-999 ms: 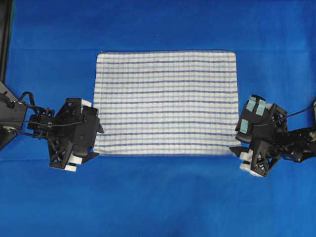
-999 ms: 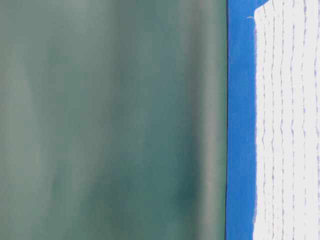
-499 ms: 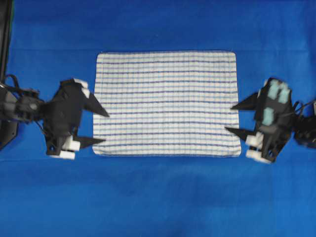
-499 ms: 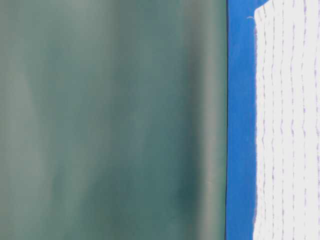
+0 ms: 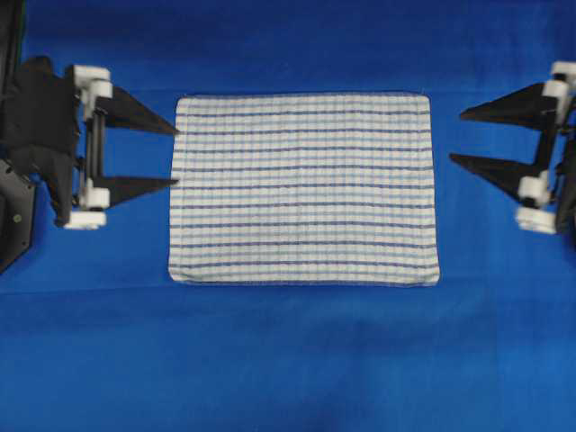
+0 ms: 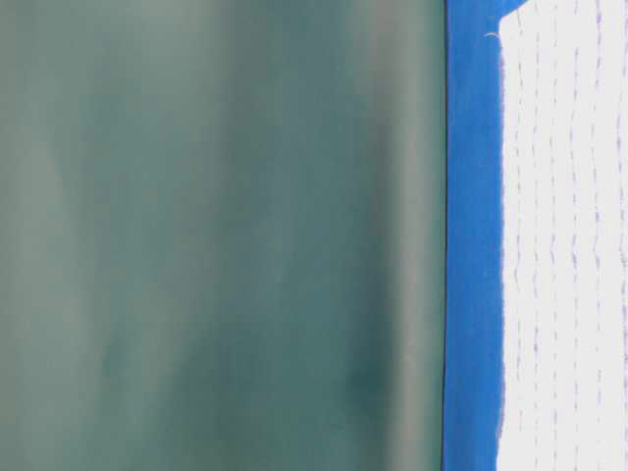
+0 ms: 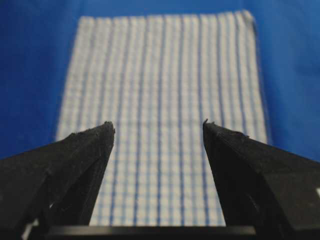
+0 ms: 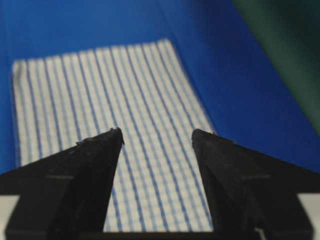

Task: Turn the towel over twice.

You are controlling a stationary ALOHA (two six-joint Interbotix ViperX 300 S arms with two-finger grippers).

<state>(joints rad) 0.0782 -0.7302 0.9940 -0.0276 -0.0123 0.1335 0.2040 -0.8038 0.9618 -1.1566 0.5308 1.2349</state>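
The towel [image 5: 303, 189] lies flat in the middle of the blue cloth, white with dark and light blue stripes, checked face up. It also fills the right strip of the table-level view as the towel [image 6: 564, 245]. My left gripper [image 5: 175, 156] hovers open at the towel's left edge, fingertips pointing at it, nothing between them. My right gripper [image 5: 455, 138] stands open a little off the towel's right edge, likewise holding nothing. Through the left wrist camera the towel [image 7: 160, 100] stretches away beyond the open left gripper [image 7: 159, 129]. The right wrist camera shows the towel [image 8: 100, 110] past the open right gripper [image 8: 157, 136].
A large plain blue cloth [image 5: 288, 360] covers the table all round the towel. A dark green backdrop [image 6: 216, 235] stands behind the table's far edge. Part of the left arm's black base [image 5: 13, 225] sits at the left border.
Both grippers have lifted away from the towel's near corners and swung back to its side edges, fingers now level and spread. The towel lies flat where it was.
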